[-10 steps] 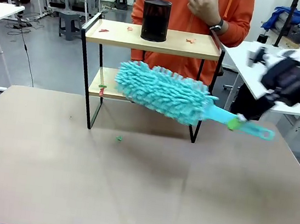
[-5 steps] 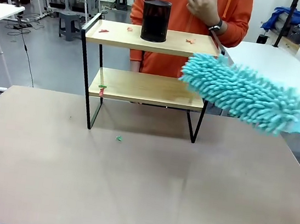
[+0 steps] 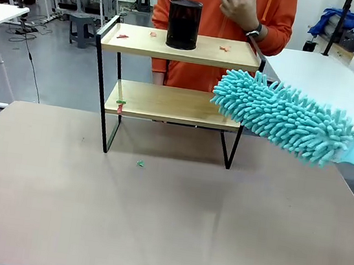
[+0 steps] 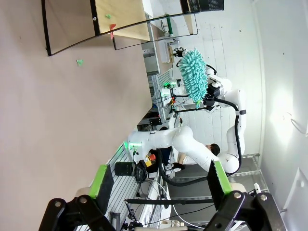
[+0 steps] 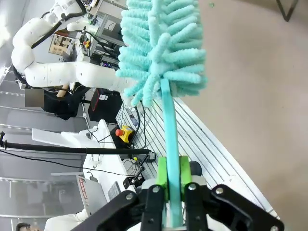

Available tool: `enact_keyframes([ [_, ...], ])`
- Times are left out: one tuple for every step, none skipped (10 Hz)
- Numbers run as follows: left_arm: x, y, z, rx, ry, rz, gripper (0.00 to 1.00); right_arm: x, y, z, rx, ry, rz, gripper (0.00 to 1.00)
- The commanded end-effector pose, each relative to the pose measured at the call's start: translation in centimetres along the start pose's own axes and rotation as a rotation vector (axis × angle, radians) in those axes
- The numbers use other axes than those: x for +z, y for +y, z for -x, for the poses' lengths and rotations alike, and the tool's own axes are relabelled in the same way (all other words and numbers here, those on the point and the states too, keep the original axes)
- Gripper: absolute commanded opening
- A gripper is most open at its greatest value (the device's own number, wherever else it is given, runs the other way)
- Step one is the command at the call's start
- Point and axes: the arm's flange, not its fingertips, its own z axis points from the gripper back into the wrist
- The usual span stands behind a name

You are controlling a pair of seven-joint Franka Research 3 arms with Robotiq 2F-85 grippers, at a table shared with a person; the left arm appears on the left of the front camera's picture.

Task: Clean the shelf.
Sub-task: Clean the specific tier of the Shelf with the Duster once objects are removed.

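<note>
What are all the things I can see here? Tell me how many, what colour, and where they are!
shelf: one, light wood boards in a black frame, at the table's far side.
pot: one, black, on the shelf's top board.
reddish scraps: three, scattered on the top board.
green scrap: one, on the table in front of the shelf.
duster: one, fluffy turquoise, in the air at the shelf's right end.
table: one, beige, under the shelf.
person: one, orange top, behind the shelf, one hand raised.
left claw: one, black with green pads, open, empty.
right claw: one, black with green pads, shut on the duster's handle.
</note>
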Motion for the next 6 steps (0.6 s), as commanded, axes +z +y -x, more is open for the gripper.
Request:
enact_keyframes([
  [0.0, -0.2, 0.2, -0.018, 0.009, 0.006, 1.00, 0.6, 0.1, -0.5, 0.022, -0.007, -0.008, 0.12],
  [0.0, -0.2, 0.2, -0.018, 0.009, 0.006, 1.00, 0.0, 0.0, 0.0, 0.000, 0.000, 0.000, 0.12],
  [0.0, -0.2, 0.2, -0.018, 0.009, 0.006, 1.00, -0.7, -0.1, -0.5, -0.016, 0.000, 0.015, 0.12],
  [0.0, -0.2, 0.2, -0.018, 0.009, 0.006, 1.00, -2.3, 0.1, -1.9, -0.007, -0.012, 0.040, 0.12],
  [0.0, -0.2, 0.2, -0.018, 0.009, 0.006, 1.00, -4.0, 0.3, -3.3, 0.014, 0.005, 0.058, 0.12],
  [0.0, -0.2, 0.2, -0.018, 0.009, 0.006, 1.00, -5.2, 0.3, -4.6, 0.019, 0.029, 0.090, 0.12],
])
